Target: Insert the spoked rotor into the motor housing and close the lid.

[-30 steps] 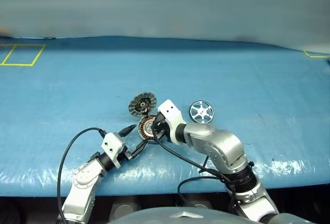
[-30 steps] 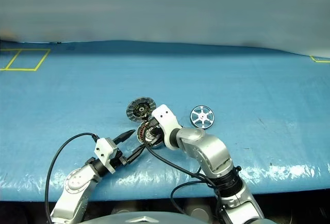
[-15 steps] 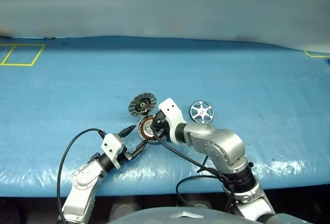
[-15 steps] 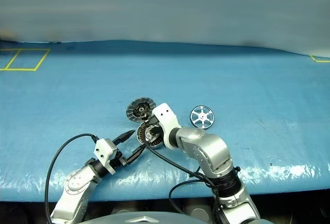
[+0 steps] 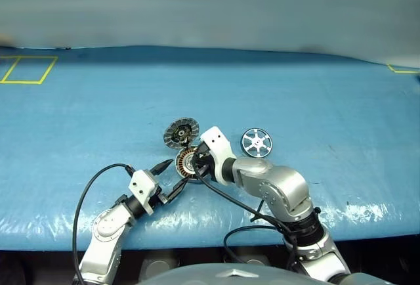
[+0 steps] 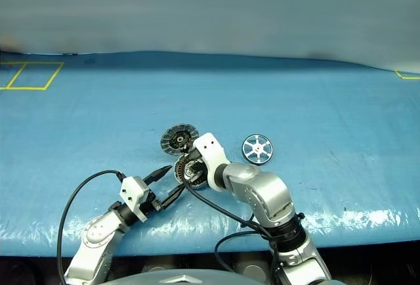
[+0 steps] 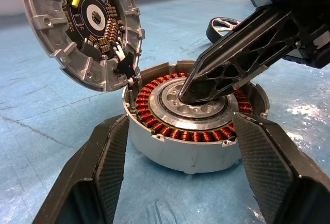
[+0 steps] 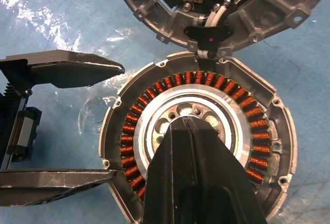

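The motor housing (image 7: 191, 131) sits on the blue table (image 5: 328, 101) with its copper windings exposed and its lid (image 7: 82, 33) swung up, joined at the far edge. The right hand (image 8: 188, 126), fingers pressed together and empty, rests its tips on the housing's silver hub. The left hand (image 7: 178, 146) stands wide apart, both fingers on the near left side of the housing, gripping nothing. The spoked rotor (image 5: 256, 142) lies flat nearby, to the right.
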You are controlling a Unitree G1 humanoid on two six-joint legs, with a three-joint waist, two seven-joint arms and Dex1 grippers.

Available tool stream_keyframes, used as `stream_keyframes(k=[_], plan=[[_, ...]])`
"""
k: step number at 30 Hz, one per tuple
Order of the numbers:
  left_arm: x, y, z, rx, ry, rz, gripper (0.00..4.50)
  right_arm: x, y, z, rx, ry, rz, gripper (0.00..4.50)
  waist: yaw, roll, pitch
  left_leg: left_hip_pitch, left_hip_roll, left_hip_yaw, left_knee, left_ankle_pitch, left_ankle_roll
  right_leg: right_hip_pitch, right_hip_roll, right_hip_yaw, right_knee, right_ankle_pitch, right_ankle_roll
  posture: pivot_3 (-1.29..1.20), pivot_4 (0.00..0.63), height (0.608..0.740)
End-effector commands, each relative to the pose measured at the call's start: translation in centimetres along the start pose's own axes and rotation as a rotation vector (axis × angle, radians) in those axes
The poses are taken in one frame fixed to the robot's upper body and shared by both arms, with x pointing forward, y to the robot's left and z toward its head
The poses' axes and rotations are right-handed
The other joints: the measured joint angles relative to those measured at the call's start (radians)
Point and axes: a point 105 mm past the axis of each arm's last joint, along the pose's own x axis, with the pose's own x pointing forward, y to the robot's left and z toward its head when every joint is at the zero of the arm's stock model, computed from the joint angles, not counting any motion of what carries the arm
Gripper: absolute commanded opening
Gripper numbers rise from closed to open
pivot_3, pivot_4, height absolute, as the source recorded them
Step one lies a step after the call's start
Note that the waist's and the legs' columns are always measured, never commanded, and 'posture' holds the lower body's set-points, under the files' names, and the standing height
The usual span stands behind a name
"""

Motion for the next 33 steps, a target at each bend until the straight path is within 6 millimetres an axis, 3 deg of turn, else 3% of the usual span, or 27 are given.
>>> stream_keyframes(k=[1,7,9,12,18,19,26,33], plan=[[0.0,-0.2,-0.2,-0.007,0.005,-0.005,3.39,-2.0,0.2,2.7,-0.039,-0.15,0.013,0.06,0.001,0.0,0.0,-0.001,0.0,0.0,0.0,0.0,0.0,0.0,0.0,0.0,0.0,0.0,0.0,0.0,0.15,0.74],[-0.1,0.0,0.1,0.012,-0.004,0.015,3.39,-5.2,-3.1,3.6,-0.113,-0.263,-0.142,0.06,0.003,0.0,0.0,-0.001,-0.001,0.0,0.0,0.0,0.0,0.0,-0.001,-0.001,-0.001,0.0,0.0,0.0,0.15,0.74],[-0.1,0.2,0.4,0.029,-0.017,0.03,3.39,-6.8,-5.9,2.8,-0.106,-0.258,-0.273,0.06,0.005,0.0,0.0,-0.001,-0.001,0.0,0.0,0.0,0.0,0.0,-0.001,-0.001,-0.001,0.0,0.001,0.0,0.15,0.74],[-0.2,0.2,0.7,0.049,-0.019,0.029,3.39,-8.6,-8.9,1.2,-0.157,-0.195,-0.415,0.62,0.008,0.0,0.001,-0.001,-0.002,0.0,-0.001,0.0,0.0,0.0,-0.002,-0.001,-0.001,-0.001,0.001,0.0,0.15,0.74],[-0.1,0.1,0.9,0.061,-0.019,0.021,3.39,-9.9,-11.9,-0.5,-0.214,-0.105,-0.592,2.59,0.007,0.0,0.002,-0.001,-0.001,0.0,-0.001,0.0,0.0,-0.001,-0.001,-0.001,-0.001,-0.002,0.002,0.0,0.15,0.74],[-0.1,0.1,0.9,0.06,-0.019,0.021,3.39,-9.8,-12.0,-0.8,-0.186,-0.103,-0.606,2.88,0.007,-0.001,0.002,-0.001,-0.001,0.0,-0.001,0.0,0.0,-0.001,-0.001,-0.001,-0.001,-0.002,0.002,0.0,0.15,0.74],[-0.2,0.0,0.9,0.056,-0.012,0.017,3.39,-8.8,-12.0,-2.0,0.071,-0.133,-0.666,2.88,0.008,-0.001,0.003,-0.002,-0.001,0.0,-0.002,0.0,0.0,-0.002,0.0,0.0,-0.001,-0.001,0.005,0.0,0.15,0.74],[-0.4,0.0,1.1,0.055,-0.013,0.02,3.39,-8.3,-11.5,-2.6,0.137,-0.134,-0.701,2.88,0.008,-0.001,0.003,-0.003,-0.002,0.0,-0.002,0.0,0.001,-0.002,-0.001,0.0,-0.001,-0.001,0.004,0.0,0.15,0.74]])
